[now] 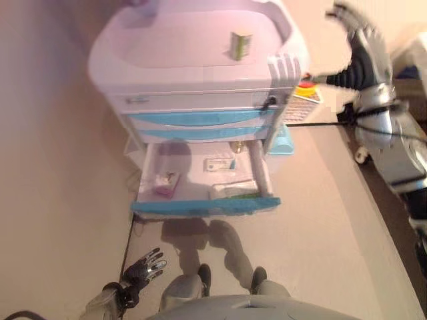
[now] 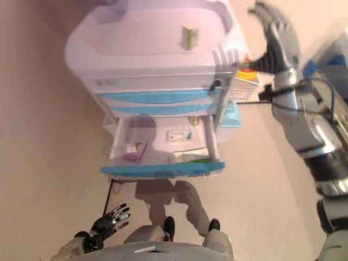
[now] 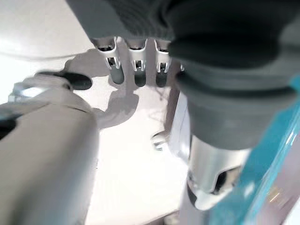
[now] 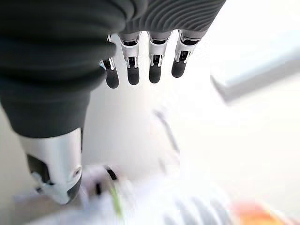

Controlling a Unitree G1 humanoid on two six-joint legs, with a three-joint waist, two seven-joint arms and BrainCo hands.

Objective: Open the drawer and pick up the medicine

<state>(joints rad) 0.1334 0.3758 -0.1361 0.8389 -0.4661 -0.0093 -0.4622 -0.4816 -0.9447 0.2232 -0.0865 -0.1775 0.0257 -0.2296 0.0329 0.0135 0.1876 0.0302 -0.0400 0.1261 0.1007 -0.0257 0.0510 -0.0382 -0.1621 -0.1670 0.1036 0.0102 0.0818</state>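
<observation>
White medicine boxes sit in the bottom drawer, which is already pulled out from the cart: one w/ pink print at the robot's left, a long one w/ a green edge near the front right, a flat one toward the back. Small round item by the back wall, can't ID it. Another little green-and-white box stands upright on the cart top.

Right hand is up high beside the cart's far right corner, fingers straight and spread, holding nothing. Left hand hangs low by the floor in front of the drawer, fingers loosely splayed, also empty. Neither is near the drawer contents.

Risks, as I judge them:
- Right arm has to come down past the cart's right edge and the drawer's right rail; a direct path could clip either one & nudge the cart, since it's on casters.
- Boxes lie flat on the drawer floor, so fingers may slide them into a wall instead of getting under.
- Long box lies close behind the blue front lip, awkward for the thumb.
- Wrong target: the box on top isn't in the drawer.
</observation>
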